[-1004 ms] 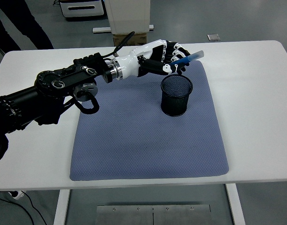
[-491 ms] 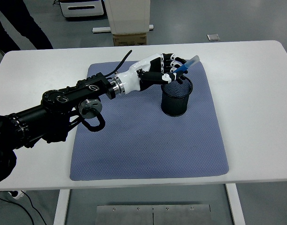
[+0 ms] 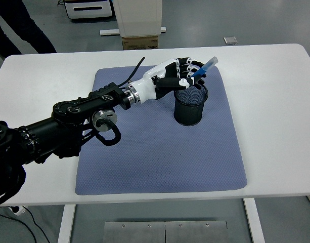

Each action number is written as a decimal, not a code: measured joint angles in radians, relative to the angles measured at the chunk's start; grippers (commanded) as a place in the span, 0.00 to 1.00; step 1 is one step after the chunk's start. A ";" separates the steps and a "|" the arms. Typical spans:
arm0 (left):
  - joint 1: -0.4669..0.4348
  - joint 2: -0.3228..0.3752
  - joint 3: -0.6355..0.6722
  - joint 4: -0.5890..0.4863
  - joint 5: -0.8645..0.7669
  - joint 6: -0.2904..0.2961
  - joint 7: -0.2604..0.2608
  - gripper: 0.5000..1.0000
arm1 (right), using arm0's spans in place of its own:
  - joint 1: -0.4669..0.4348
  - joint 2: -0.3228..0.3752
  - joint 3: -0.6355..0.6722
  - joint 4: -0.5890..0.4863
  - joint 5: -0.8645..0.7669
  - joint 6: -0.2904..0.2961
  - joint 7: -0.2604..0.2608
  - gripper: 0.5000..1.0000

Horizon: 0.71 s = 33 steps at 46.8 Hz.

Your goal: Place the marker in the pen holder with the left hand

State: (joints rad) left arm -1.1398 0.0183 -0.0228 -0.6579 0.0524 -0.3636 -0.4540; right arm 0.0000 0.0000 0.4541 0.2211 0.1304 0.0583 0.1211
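A white table [image 3: 276, 101] with rounded corners stands on a grey floor [image 3: 266, 23] and carries a blue-grey mat [image 3: 160, 157]. Beyond its far edge stand a cardboard box [image 3: 140, 42] and a white cabinet [image 3: 137, 15], with a small square plate [image 3: 230, 40] on the floor.

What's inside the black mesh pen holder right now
The pen holder looks empty where its dark inside shows. The blue marker, held in the left hand, is tilted over the rim; whether its lower tip dips inside is hidden by the fingers.
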 measured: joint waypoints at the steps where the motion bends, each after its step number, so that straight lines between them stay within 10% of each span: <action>1: 0.000 0.000 0.000 0.001 0.000 0.004 0.000 0.15 | 0.000 0.000 0.000 0.000 0.000 0.000 0.000 1.00; 14: 0.000 0.003 -0.002 0.001 -0.001 0.017 0.000 0.58 | 0.000 0.000 0.000 0.000 0.000 0.000 0.000 1.00; 33: -0.015 0.060 -0.084 0.002 -0.002 0.014 0.002 0.94 | 0.000 0.000 0.000 0.000 0.000 0.000 0.000 1.00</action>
State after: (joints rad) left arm -1.1544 0.0785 -0.1069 -0.6564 0.0506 -0.3495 -0.4524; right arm 0.0000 0.0000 0.4540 0.2209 0.1304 0.0582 0.1212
